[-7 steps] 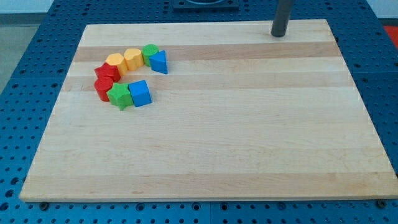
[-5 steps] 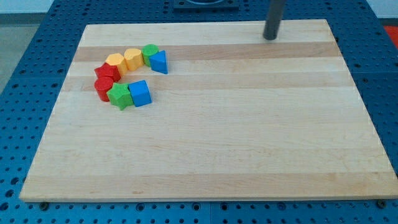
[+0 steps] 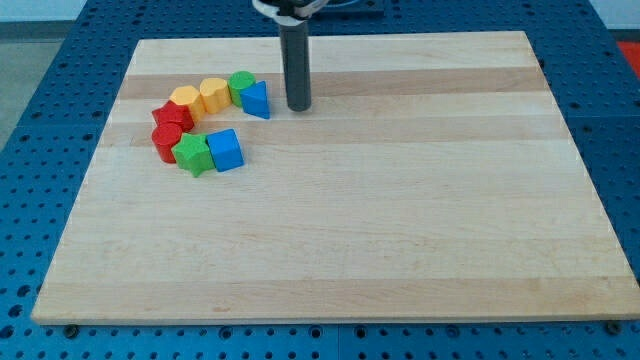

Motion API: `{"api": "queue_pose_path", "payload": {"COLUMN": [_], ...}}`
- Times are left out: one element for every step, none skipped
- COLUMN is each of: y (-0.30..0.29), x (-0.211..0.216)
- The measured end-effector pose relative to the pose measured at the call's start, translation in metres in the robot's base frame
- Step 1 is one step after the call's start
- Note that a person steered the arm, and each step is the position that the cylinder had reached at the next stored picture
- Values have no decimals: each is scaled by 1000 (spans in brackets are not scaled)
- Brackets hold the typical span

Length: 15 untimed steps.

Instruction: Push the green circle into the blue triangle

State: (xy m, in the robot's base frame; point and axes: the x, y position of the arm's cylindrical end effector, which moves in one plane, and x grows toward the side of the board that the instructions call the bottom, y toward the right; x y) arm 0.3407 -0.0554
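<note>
So my tip [image 3: 298, 108] is planted on the wooden counter [image 3: 400, 200] just to the view's right of the blue triangle [image 3: 256, 99], close beside it but with a sliver of bare wood between, so not touching as far as I can see. No real end effector here, just the straight dark rod coming down from the view's top, so it isn't grasping anything and there's nothing to open or clench. The green circle [image 3: 240, 84] sits right up against the blue triangle on its upper-left side, and the two look like they're touching. All the blocks are bunched in a curved arc in the counter's upper-left area: from the green circle going toward the view's left there's a yellow block [image 3: 213, 93], can't quite make out the shape, then an orange-yellow block [image 3: 184, 99], then two red blocks, the upper red block [image 3: 171, 116] and the lower red block [image 3: 166, 139], and then the arc curls back toward the right with a green star-ish block [image 3: 193, 154] and a blue cube-like block [image 3: 226, 149] pressed side by side. Around the counter it's blue pegboard [image 3: 40, 150] with rows of holes.
</note>
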Motion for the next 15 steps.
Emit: {"api": "queue_pose_path", "payload": {"y": [-15, -26, -35, -41, -42, -36, -32, -32, -49, -50, -50, -53, -58, -62, -63], "x": [1, 1, 1, 0, -9, -10, -46, -85, -95, -95, -87, -71, -68, -68, -68]}}
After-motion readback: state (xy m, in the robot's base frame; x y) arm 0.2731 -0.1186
